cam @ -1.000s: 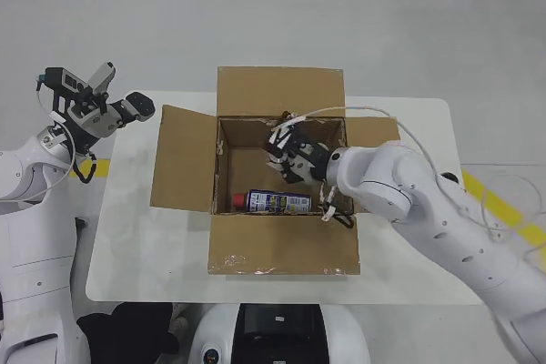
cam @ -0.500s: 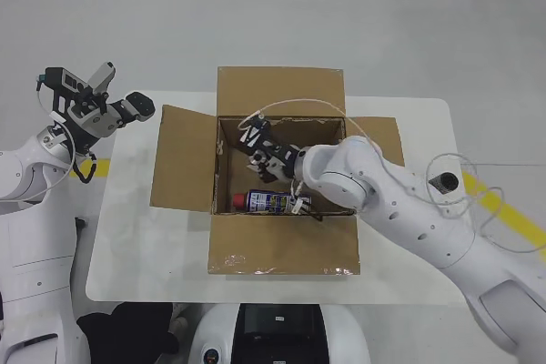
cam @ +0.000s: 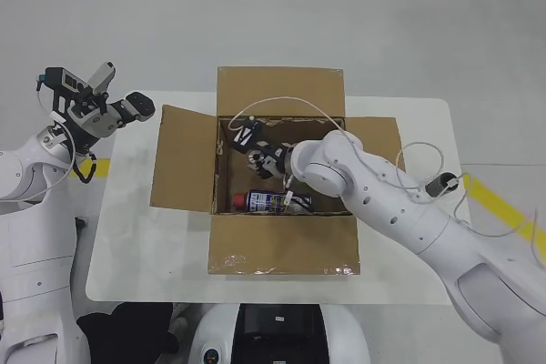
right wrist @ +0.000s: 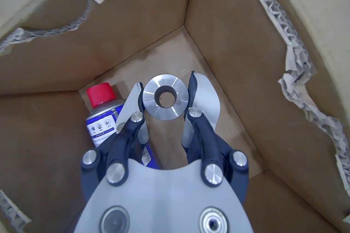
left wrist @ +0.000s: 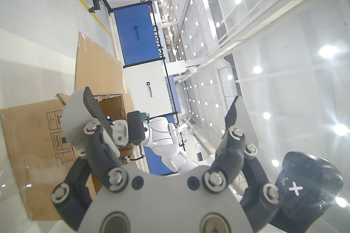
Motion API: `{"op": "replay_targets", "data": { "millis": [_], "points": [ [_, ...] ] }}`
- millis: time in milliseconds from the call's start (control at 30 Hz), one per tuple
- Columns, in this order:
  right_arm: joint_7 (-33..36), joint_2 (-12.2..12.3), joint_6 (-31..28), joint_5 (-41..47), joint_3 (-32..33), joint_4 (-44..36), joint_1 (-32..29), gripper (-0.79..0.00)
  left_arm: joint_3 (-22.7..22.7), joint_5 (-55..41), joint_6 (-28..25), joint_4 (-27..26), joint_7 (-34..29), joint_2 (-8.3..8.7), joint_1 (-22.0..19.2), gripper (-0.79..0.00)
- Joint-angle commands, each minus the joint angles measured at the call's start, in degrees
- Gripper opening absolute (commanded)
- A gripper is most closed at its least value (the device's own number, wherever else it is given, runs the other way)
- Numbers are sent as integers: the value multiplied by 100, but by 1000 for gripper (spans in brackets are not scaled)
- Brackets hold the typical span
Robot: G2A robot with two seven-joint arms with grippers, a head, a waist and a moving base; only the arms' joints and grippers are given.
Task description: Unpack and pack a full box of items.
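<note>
The right gripper is set low inside the cardboard box. Its fingers are closed narrowly on a machined metal ring, which is pinched across its rim and, as far as can be judged, held just clear of the box floor. Just beside the ring, a blue spray can with a red cap is laid on its side along the wall nearest the robot, and one finger is close against it. Beyond the ring, bare floor is seen running toward a corner of the box.

The step in hand is judged to be the handling of the ring within the box; whether it is being set down or lifted out cannot be told. Either way, a firm grip is called for, since a smooth, heavy ring held only by its edge could be tipped or dropped. The wrist is best moved straight up or down, so that the can is not nudged and rolled. If the ring is to be placed, flat contact should be made before the fingers are spread. The white cable looped over the arm should be kept off the box's torn rim.

Farther off, by the far left corner of the table, the left gripper is held raised, its fingers spread wide with nothing between them.
</note>
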Motion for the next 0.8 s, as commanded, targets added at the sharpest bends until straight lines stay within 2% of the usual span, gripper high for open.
{"op": "replay_targets", "data": {
  "millis": [0,267,533,633,700,767],
  "points": [
    [-19,-56,-3,-28,-26,171,-2,-785,0,0,0,0,0,0,0,0],
    [-131,-289,-110,-48,-51,846,3,-785,0,0,0,0,0,0,0,0],
    [-71,-438,-212,-164,-32,1020,-40,-779,0,0,0,0,0,0,0,0],
    [-42,-472,-235,-216,-9,1051,-83,-708,0,0,0,0,0,0,0,0],
    [20,-491,-254,-319,-19,1046,-105,-631,0,0,0,0,0,0,0,0],
    [46,-506,-260,-356,6,1043,-135,-437,0,0,0,0,0,0,0,0]
  ]
}}
